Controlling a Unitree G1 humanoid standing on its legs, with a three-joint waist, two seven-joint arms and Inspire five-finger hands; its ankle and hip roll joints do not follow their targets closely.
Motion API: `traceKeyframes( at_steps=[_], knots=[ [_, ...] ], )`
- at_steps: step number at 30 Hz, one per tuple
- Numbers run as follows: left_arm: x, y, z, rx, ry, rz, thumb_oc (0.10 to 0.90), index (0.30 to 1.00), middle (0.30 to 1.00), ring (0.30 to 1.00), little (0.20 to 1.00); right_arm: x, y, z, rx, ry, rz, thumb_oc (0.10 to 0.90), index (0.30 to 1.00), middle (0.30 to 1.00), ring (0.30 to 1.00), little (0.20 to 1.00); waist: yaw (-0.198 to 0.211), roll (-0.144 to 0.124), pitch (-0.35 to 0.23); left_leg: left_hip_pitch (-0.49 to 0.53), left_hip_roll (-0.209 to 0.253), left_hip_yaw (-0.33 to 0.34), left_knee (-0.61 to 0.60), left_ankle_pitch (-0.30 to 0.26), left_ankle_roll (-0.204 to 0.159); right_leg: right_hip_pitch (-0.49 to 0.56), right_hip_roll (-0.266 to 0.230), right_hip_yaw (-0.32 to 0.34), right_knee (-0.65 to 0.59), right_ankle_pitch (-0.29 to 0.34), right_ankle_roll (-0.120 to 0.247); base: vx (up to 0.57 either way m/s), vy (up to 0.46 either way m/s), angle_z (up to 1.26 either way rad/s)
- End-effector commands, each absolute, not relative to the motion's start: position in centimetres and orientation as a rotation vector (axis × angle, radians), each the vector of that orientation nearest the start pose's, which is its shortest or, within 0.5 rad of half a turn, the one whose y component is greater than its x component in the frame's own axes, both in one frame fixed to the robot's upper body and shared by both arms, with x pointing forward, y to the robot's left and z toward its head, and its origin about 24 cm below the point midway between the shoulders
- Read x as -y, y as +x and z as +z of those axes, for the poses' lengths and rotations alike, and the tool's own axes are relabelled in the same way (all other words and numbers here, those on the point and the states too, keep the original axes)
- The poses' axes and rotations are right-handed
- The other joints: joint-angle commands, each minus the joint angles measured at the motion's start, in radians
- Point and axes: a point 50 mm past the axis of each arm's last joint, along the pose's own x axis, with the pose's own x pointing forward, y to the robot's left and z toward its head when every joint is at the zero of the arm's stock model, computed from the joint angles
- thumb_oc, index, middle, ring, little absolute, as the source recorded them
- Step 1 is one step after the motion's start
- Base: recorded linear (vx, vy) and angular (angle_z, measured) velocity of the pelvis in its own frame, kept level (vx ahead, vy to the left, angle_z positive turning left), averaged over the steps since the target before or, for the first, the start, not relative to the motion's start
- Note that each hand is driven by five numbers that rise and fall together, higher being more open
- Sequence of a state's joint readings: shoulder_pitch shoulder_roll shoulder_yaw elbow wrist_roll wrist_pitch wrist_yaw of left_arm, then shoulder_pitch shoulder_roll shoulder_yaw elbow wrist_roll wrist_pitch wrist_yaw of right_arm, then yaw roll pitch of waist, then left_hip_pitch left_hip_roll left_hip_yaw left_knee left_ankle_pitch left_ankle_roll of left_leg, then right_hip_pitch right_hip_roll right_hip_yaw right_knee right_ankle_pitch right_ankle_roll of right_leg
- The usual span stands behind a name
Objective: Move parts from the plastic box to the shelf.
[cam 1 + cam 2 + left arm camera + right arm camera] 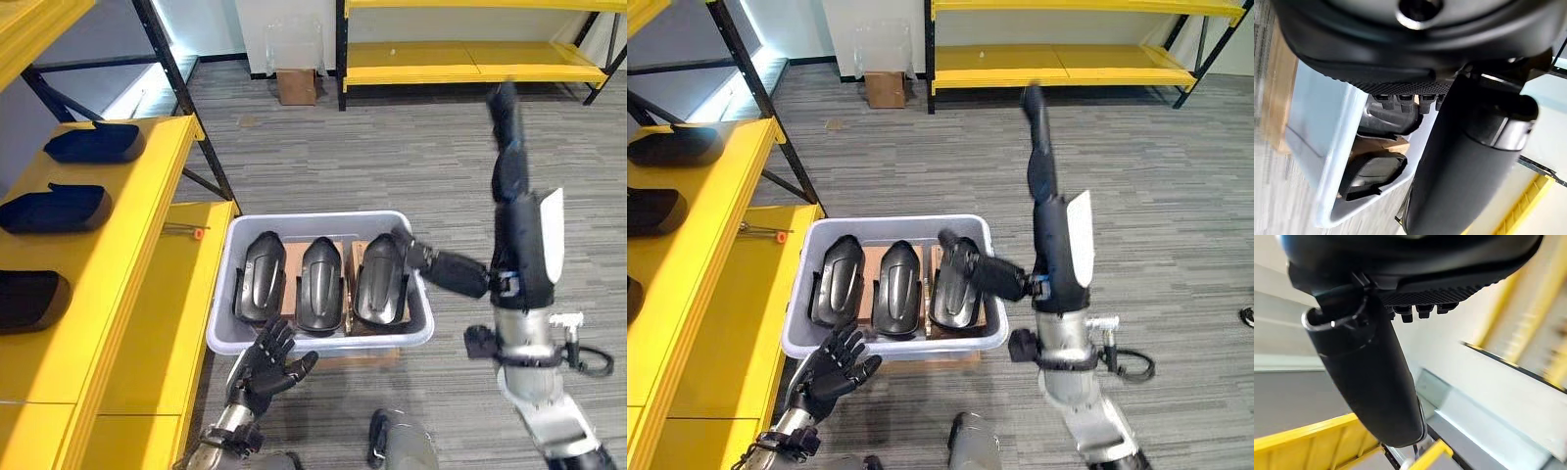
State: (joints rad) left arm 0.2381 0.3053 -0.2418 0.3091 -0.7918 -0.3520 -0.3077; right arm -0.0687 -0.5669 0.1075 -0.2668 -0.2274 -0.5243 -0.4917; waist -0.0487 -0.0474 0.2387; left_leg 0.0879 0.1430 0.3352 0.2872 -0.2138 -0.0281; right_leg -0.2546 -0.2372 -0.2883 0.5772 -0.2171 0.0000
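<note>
Three black moulded parts (321, 284) lie side by side in the grey plastic box (318, 340), which sits on the floor on a piece of cardboard (358, 354), just beside the yellow shelf (118, 294). Three similar dark parts (54, 208) already rest on the shelf's middle tier.

We judge the parts to be rigid plastic shells, light for their bulk, smooth and glossy, so likely to slip under a shallow pinch. Each is long and domed; we would take hold across the narrow width near the middle, fingers wrapping both long edges.

The left hand (270, 364) hovers at the box's near rim, fingers spread apart and holding nothing. The right hand (511, 137) is raised high above the floor beyond the box, fingers straight and spread, empty.

The head views give the whole layout: box, shelf, both hands. The left wrist view adds a close look over the box wall (1322, 147) onto two parts inside. The right wrist view shows shelf framing only, no part.
</note>
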Motion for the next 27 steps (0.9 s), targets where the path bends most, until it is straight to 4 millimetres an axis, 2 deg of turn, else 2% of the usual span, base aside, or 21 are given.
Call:
traceKeyframes(
  at_steps=[1, 2, 4, 6, 7, 8, 9, 10, 12, 13, 15, 18, 23, 27],
  knots=[
    [-17.7, 20.4, 1.1, 0.105, -0.407, -0.451, 0.9, 1.0, 1.0, 1.0, 1.0, 17.9, 21.7, 17.9, 1.085, -0.412, -0.08, 0.9, 1.0, 1.0, 1.0, 1.0, -0.002, 0.029, -0.083, 0.076, 0.05, -0.006, 0.14, -0.013, -0.016, 0.007, -0.008, -0.009, -0.24, 0.151, 0.073, 0.14, -0.12, 0.15],
    [-17.1, 20.3, 1.3, 0.105, -0.38, -0.527, 0.9, 1.0, 1.0, 1.0, 1.0, 17.8, 21.6, 18.3, 1.106, -0.39, -0.051, 0.9, 1.0, 1.0, 1.0, 1.0, 0.0, 0.036, -0.085, 0.041, 0.049, -0.011, 0.205, 0.005, -0.022, 0.023, 0.01, -0.013, -0.256, 0.136, 0.056, 0.1, -0.059, 0.06],
    [-16.5, 20.8, 1.9, 0.121, -0.338, -0.534, 0.9, 1.0, 1.0, 1.0, 1.0, 17.2, 21.7, 18.9, 1.143, -0.371, 0.003, 0.9, 1.0, 1.0, 1.0, 1.0, 0.002, 0.056, -0.076, -0.032, 0.037, -0.009, 0.253, 0.026, -0.026, 0.042, 0.024, -0.01, -0.272, 0.119, 0.039, 0.06, 0.063, -0.05],
    [-16.5, 21.2, 2.3, 0.138, -0.337, -0.501, 0.9, 1.0, 1.0, 1.0, 1.0, 16.8, 21.7, 19.3, 1.163, -0.369, 0.029, 0.9, 1.0, 1.0, 1.0, 1.0, -0.001, 0.068, -0.073, -0.048, 0.034, 0.0, 0.221, 0.027, -0.022, 0.041, 0.021, -0.003, -0.272, 0.117, 0.039, 0.03, 0.213, -0.16],
    [-16.8, 21.7, 2.8, 0.167, -0.364, -0.446, 0.9, 1.0, 1.0, 1.0, 1.0, 16.2, 21.6, 19.8, 1.18, -0.366, 0.068, 0.9, 1.0, 1.0, 1.0, 1.0, -0.009, 0.092, -0.071, -0.038, 0.038, 0.009, 0.103, 0.049, -0.024, 0.035, 0.018, 0.012, -0.263, 0.118, 0.048, 0.06, 0.401, -0.14],
    [-17.1, 21.7, 3.0, 0.179, -0.375, -0.421, 0.9, 1.0, 1.0, 1.0, 1.0, 15.9, 21.5, 20.1, 1.184, -0.372, 0.09, 0.9, 1.0, 1.0, 1.0, 1.0, -0.008, 0.108, -0.069, -0.037, 0.062, -0.003, -0.013, 0.106, -0.044, 0.045, 0.022, 0.025, -0.26, 0.113, 0.055, 0.06, 0.37, -0.11],
    [-17.1, 21.7, 3.0, 0.179, -0.377, -0.419, 0.9, 1.0, 1.0, 1.0, 1.0, 15.9, 21.5, 20.1, 1.185, -0.374, 0.092, 0.9, 1.0, 1.0, 1.0, 1.0, -0.007, 0.11, -0.067, -0.035, 0.067, -0.005, -0.032, 0.119, -0.049, 0.051, 0.022, 0.027, -0.261, 0.111, 0.055, 0.05, 0.341, 0.01],
    [-17.3, 21.6, 3.0, 0.188, -0.38, -0.399, 0.9, 1.0, 1.0, 1.0, 1.0, 15.6, 21.6, 20.2, 1.19, -0.39, 0.101, 0.9, 1.0, 1.0, 1.0, 1.0, 0.001, 0.12, -0.066, -0.055, 0.11, -0.015, -0.118, 0.204, -0.075, 0.083, 0.024, 0.039, -0.275, 0.102, 0.058, 0.05, 0.273, 0.04],
    [-17.7, 21.2, 2.7, 0.196, -0.398, -0.369, 0.9, 1.0, 1.0, 1.0, 1.0, 15.5, 22.0, 20.3, 1.172, -0.413, 0.101, 0.9, 1.0, 1.0, 1.0, 1.0, 0.015, 0.128, -0.052, -0.118, 0.191, -0.016, -0.161, 0.329, -0.107, 0.127, 0.018, 0.041, -0.278, 0.073, 0.047, 0.07, 0.335, 0.08],
    [-18.3, 21.0, 2.4, 0.201, -0.404, -0.347, 0.9, 1.0, 1.0, 1.0, 1.0, 15.5, 22.5, 20.3, 1.156, -0.432, 0.102, 0.9, 1.0, 1.0, 1.0, 1.0, 0.027, 0.123, -0.042, -0.125, 0.188, -0.03, -0.175, 0.293, -0.102, 0.145, -0.002, 0.039, -0.262, 0.053, 0.053, 0.05, 0.229, 0.12],
    [-18.4, 21.0, 2.3, 0.202, -0.406, -0.348, 0.9, 1.0, 1.0, 1.0, 1.0, 15.4, 22.7, 20.4, 1.152, -0.441, 0.101, 0.9, 1.0, 1.0, 1.0, 1.0, 0.031, 0.122, -0.043, -0.124, 0.185, -0.03, -0.181, 0.281, -0.099, 0.144, -0.002, 0.039, -0.263, 0.056, 0.054, 0.02, 0.127, -0.2],
    [-18.4, 21.0, 2.1, 0.182, -0.383, -0.383, 0.9, 1.0, 1.0, 1.0, 1.0, 15.8, 23.1, 19.4, 1.073, -0.449, 0.072, 0.9, 1.0, 1.0, 1.0, 1.0, 0.042, 0.115, -0.036, -0.104, 0.16, -0.045, -0.188, 0.24, -0.101, 0.136, -0.022, 0.041, -0.213, 0.057, 0.077, 0.06, 0.181, -0.41],
    [-19.2, 20.8, 1.6, 0.167, -0.402, -0.341, 0.9, 1.0, 1.0, 1.0, 1.0, 16.0, 22.8, 17.5, 0.972, -0.467, 0.061, 0.9, 1.0, 1.0, 1.0, 1.0, 0.034, 0.103, -0.017, -0.084, 0.114, -0.066, -0.185, 0.202, -0.071, 0.121, -0.034, 0.096, -0.195, 0.078, 0.117, 0.09, 0.128, 0.28],
    [-19.8, 20.9, 1.7, 0.176, -0.401, -0.317, 0.9, 1.0, 1.0, 1.0, 1.0, 16.1, 22.7, 17.0, 0.941, -0.497, 0.061, 0.9, 1.0, 1.0, 1.0, 1.0, 0.034, 0.095, -0.005, -0.093, 0.108, -0.069, -0.179, 0.188, -0.061, 0.105, -0.039, 0.108, -0.202, 0.091, 0.132, 0.0, 0.01, -0.01]
  ],
)
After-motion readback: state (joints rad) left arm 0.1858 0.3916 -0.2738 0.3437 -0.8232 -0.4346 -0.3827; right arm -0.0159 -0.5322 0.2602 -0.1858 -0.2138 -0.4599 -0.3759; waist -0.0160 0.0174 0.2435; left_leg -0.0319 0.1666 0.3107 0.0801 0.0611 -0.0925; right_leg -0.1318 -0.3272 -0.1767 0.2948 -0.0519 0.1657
